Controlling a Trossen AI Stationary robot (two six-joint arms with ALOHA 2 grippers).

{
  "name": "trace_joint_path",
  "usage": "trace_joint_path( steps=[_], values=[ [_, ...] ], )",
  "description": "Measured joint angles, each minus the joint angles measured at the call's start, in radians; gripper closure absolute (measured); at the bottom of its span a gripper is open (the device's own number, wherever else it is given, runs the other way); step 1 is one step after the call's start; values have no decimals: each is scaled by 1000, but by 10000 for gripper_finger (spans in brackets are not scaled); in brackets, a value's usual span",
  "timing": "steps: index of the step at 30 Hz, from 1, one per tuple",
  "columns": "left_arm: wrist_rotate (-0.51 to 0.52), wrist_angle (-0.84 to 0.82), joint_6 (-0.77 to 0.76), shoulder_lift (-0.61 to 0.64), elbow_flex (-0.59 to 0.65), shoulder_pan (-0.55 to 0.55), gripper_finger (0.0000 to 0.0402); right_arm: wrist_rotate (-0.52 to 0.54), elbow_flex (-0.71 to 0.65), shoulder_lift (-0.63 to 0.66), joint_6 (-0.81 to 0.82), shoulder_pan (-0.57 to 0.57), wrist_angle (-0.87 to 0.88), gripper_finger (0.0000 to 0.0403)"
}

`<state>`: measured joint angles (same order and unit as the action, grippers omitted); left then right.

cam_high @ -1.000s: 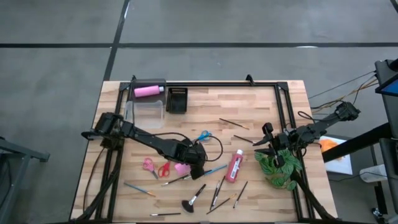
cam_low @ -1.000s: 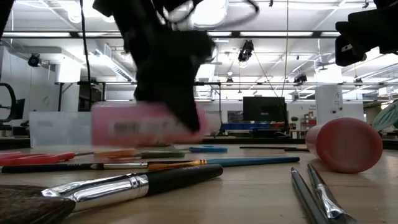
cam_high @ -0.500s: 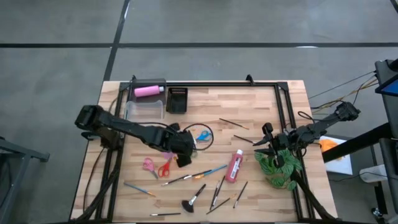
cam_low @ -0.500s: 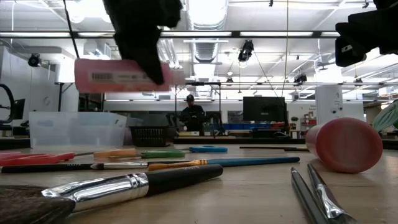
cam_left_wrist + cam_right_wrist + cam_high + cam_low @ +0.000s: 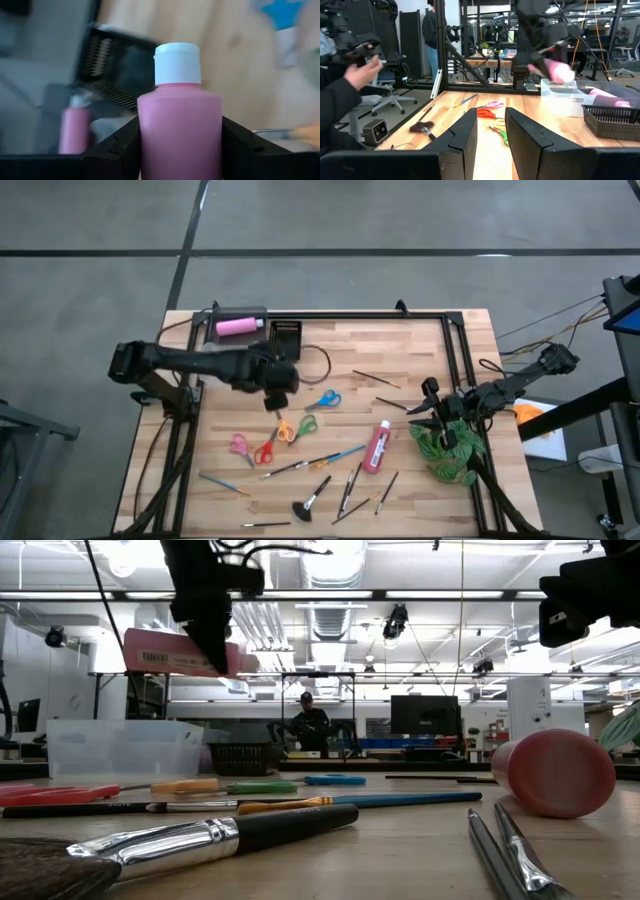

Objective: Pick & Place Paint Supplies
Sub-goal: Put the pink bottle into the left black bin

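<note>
Currently, left to right across the high view:

left end effector (image 5: 275,375): upper left of centre, raised off the counter (image 5: 420,360); fingers clamped on a pink paint bottle (image 5: 179,131), white cap pointing away from the wrist. Low view shows the bottle (image 5: 180,652) carried sideways, well above the boards.
why held so: side grip on the body keeps the cap free; my read is it's in transit to the bins at the upper left.
clear tub (image 5: 232,358): just beside the end effector, toward the frame's left. Likely drop spot, judging by heading only.
second pink bottle (image 5: 238,326): lying at the upper left by the counter's back edge; whether it's in a container I can't tell.
black tray (image 5: 285,341): right of that bottle, contents not readable.
scissors: pink/red pair (image 5: 252,448) lower left, orange/green pair (image 5: 291,428) mid, blue pair (image 5: 323,399) above them. All loose on the counter.
brushes (image 5: 326,456): scattered along the lower middle, one wide-headed at the bottom. Exact count unclear; thin handles overlap.
red tube (image 5: 378,446): lying right of centre, untouched.
right end effector (image 5: 432,416): waiting at the right edge over the green plant (image 5: 447,444); fingers a little apart, empty, per its wrist view.
hidden: background of the left wrist view blurred.
</note>
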<state>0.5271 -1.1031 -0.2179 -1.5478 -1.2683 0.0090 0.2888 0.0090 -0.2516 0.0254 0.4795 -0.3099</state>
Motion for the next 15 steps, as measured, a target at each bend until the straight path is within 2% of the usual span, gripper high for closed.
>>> trace_joint_path(
  steps=[15],
  values=[
    [-9, -33, 226, 2, 0, 370, 209, 0, 0, 0, 0, 0, 0, 306]
  ],
)
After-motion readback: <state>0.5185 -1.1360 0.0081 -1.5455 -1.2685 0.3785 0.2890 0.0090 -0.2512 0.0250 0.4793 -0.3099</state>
